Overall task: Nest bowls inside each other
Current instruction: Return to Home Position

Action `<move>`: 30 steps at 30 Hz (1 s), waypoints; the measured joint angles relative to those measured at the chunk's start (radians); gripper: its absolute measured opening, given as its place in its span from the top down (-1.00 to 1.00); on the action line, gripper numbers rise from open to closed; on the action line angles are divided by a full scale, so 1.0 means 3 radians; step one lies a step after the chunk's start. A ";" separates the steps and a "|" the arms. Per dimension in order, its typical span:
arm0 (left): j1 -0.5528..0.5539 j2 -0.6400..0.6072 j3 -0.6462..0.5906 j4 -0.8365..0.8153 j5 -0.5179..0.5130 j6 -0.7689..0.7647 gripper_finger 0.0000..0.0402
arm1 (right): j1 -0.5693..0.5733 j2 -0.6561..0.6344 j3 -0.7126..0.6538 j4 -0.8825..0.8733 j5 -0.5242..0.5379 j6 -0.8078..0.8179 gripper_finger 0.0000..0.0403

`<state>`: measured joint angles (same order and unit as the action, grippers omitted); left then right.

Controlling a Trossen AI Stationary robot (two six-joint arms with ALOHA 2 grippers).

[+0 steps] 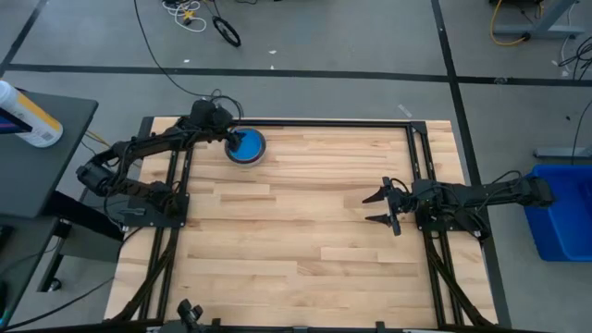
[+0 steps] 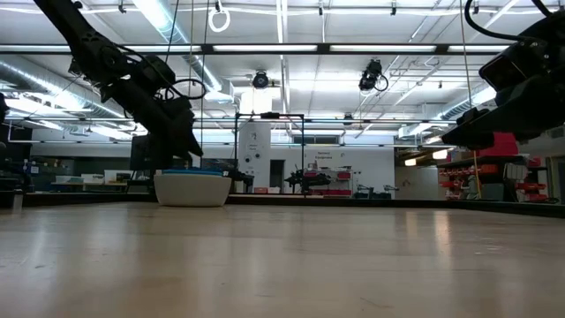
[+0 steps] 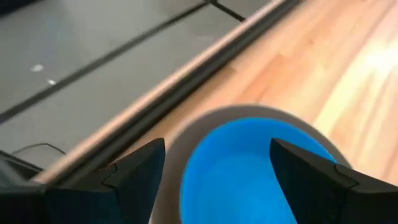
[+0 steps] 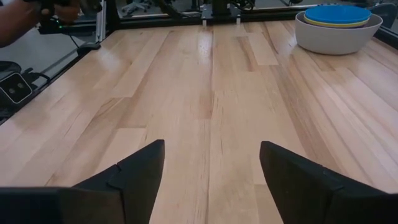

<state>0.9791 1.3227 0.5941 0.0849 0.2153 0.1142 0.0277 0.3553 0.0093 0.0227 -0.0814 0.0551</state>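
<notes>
Wood table (image 1: 305,231) in a lab hall. Nested bowls (image 1: 246,147), light blue on top, sit far left. The left gripper (image 3: 217,146) hangs right over them, fingers spread wide, holding nothing; the way out looks to be up and back. The right gripper (image 4: 211,146) is wide open, empty, well apart to the right.

grey floor (image 1: 351,37) | black tape lines (image 1: 277,73) | ceiling strip lights (image 2: 256,49) | blue bin (image 1: 558,213)

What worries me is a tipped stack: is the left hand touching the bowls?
Cannot tell: in the left wrist view the open left hand straddles the bowls, hiding any gap.
</notes>
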 joint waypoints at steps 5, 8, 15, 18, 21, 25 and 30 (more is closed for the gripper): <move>-0.0033 -0.0160 0.0000 0.0062 0.0167 -0.0105 -0.49 | -0.0001 0.0000 0.0001 0.0000 0.0001 0.0000 -0.31; -0.0109 -0.0288 -0.0001 0.0094 0.0612 -0.0099 -0.49 | 0.0000 0.0000 0.0000 0.0000 0.0001 -0.0037 -0.27; -0.0317 -0.1005 -0.0001 0.0029 0.1539 -0.0286 -0.49 | -0.0001 -0.0001 0.0001 0.0027 -0.0001 -0.0087 -0.18; -0.0437 -0.1539 -0.0001 -0.0219 0.1503 -0.0346 -0.49 | 0.0000 -0.0001 0.0000 0.0027 -0.0019 -0.0035 -0.15; -0.0624 -0.2136 -0.0001 -0.0566 0.1402 -0.0429 -0.49 | 0.0000 -0.0001 0.0000 0.0029 -0.0086 -0.0034 -0.13; -0.1020 -0.2851 -0.0001 -0.1038 0.1138 -0.0573 -0.49 | 0.0000 -0.0003 0.0001 0.0086 -0.0092 -0.0034 -0.09; -0.1566 -0.3531 -0.0025 -0.1752 0.0755 -0.0796 -0.49 | 0.0000 -0.0005 0.0000 0.0357 -0.0094 -0.0034 -0.04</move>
<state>0.5092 0.2634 0.5867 -0.4406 0.4419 -0.1245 0.0277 0.3538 0.0093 0.1298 -0.1096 0.0448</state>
